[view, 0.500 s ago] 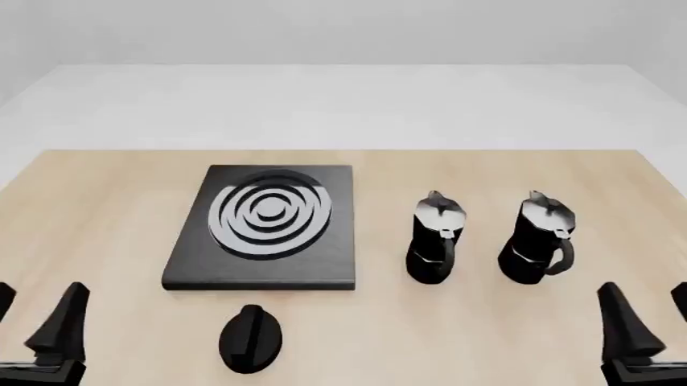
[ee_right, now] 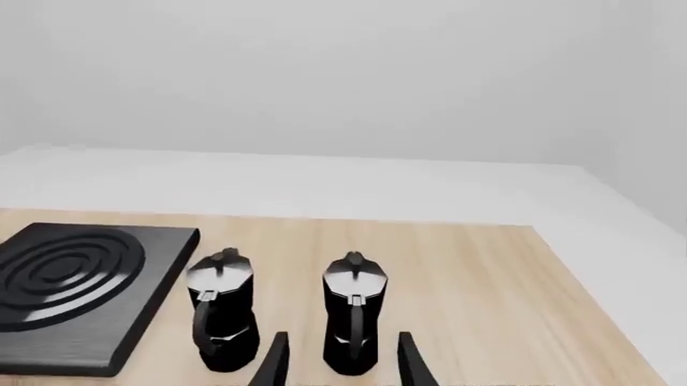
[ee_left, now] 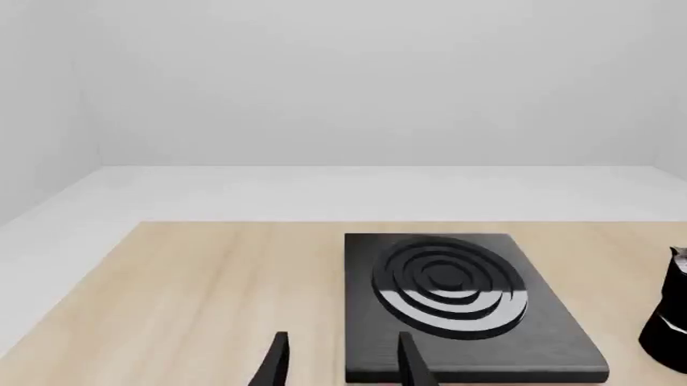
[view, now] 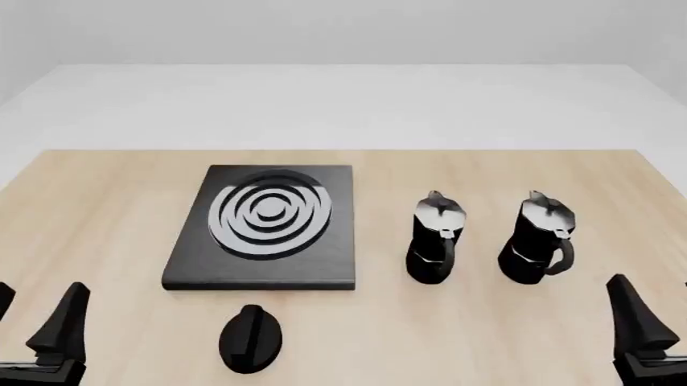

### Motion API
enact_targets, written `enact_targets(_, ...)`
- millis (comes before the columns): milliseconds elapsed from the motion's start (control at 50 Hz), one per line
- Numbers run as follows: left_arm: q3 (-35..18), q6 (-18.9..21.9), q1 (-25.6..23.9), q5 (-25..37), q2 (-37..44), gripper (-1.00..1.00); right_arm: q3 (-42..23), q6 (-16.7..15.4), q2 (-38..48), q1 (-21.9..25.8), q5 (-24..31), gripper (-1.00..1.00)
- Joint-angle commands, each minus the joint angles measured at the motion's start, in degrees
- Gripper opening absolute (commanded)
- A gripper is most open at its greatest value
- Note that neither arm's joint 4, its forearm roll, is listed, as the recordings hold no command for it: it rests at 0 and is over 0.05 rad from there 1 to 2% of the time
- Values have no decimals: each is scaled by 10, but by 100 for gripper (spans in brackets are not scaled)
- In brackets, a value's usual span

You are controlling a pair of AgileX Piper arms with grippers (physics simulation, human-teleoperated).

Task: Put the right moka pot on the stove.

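Two moka pots stand upright on the table right of the stove; both arms wait at the near edge.

The right gripper, fingers spread and empty, faces the right moka pot, near ahead. It should advance straight, close on this pot's waist or handle, avoid the left moka pot, then lift and carry it leftward.

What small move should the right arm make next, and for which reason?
Probably it should move the right claw forward toward the right moka pot. The claw is open and empty at the near table edge, apart from the pot, which stands upright beside its twin, off the stove. In the right wrist view the pot already lies almost between the fingers.
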Motion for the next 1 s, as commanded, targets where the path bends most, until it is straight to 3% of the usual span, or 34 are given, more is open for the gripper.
enact_targets(20, 0, 0, 0, 0, 0, 100, -54, 8, 46, 17, 42, 100)
enact_targets(60, 0, 0, 0, 0, 0, 100, -59, -2, 62, 14, 36, 100)
enact_targets(140, 0, 0, 0, 0, 0, 100, -85, 32, 113, 24, 27, 100)
enact_targets(420, 0, 0, 0, 0, 0, 100, -145, 45, 240, 41, 3, 100)
enact_targets(500, 0, 0, 0, 0, 0, 100, -159, 63, 282, 42, -4, 100)
enact_targets(1000, 0, 0, 0, 0, 0, 100, -181, 56, 404, 29, -39, 100)
